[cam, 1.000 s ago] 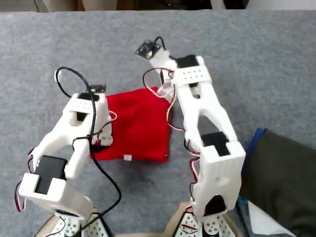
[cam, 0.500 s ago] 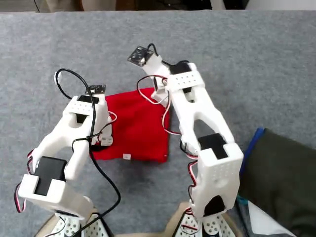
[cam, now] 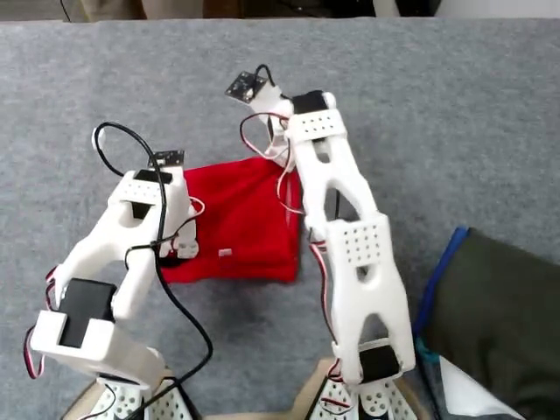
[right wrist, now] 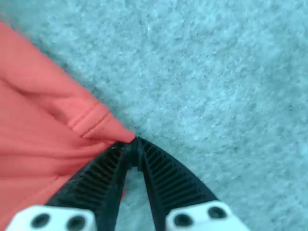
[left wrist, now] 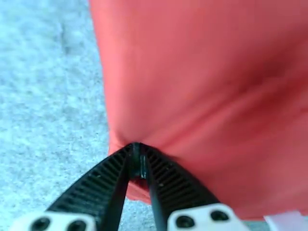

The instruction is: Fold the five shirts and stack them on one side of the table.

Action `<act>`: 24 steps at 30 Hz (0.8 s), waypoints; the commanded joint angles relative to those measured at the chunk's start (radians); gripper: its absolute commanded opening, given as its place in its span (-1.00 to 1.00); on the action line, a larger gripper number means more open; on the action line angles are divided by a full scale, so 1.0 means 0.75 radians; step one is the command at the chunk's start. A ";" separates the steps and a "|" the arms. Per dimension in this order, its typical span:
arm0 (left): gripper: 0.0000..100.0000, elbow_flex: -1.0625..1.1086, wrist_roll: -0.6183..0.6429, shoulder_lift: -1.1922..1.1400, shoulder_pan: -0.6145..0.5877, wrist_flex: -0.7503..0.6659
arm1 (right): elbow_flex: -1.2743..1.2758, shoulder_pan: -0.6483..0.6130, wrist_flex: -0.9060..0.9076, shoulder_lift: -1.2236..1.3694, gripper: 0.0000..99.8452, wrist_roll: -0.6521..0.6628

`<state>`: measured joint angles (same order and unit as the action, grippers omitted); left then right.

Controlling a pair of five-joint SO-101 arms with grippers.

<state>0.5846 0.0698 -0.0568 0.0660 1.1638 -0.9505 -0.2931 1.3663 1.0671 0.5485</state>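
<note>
While the left gripper (left wrist: 137, 161) is closed, empty, at the red shirt's left edge and the right gripper (right wrist: 134, 147) is clamped on its far right corner, both should, I judge, travel level and together so the fold lands square on the grey table (cam: 455, 114), with the dark garment (cam: 503, 306) well apart to the shirt's right.

Both white plastic arms (cam: 337, 188) carry black motors (cam: 83, 306), looped cables (cam: 186, 308) and seemingly ribbed black claw fingers (left wrist: 101, 185).
</note>
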 commanded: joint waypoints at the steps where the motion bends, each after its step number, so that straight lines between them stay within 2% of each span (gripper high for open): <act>1: -0.96 -0.086 -0.008 0.007 -0.065 -0.012 | -0.443 0.038 0.221 0.118 -0.99 0.031; 6: -0.96 -0.411 -0.010 -0.001 -0.139 0.121 | -0.977 0.001 0.563 0.183 -0.99 0.035; 10: -0.96 -0.683 -0.012 -0.005 -0.143 0.211 | -0.889 0.013 0.563 0.077 -0.99 0.033; 14: -0.96 -0.835 -0.012 -0.044 -0.137 0.155 | -0.785 0.036 0.563 -0.071 -0.99 -0.002; 18: -0.96 -0.900 -0.004 -0.255 -0.133 0.025 | -0.594 0.032 0.563 -0.228 -0.99 -0.002; 24: -0.96 -1.185 0.121 -0.654 -0.133 -0.031 | -0.433 0.003 0.556 -0.310 -0.99 0.000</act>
<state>-0.1642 0.1112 -0.4588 -0.0322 1.1592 -1.2942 -0.2823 1.7714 0.9306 0.5562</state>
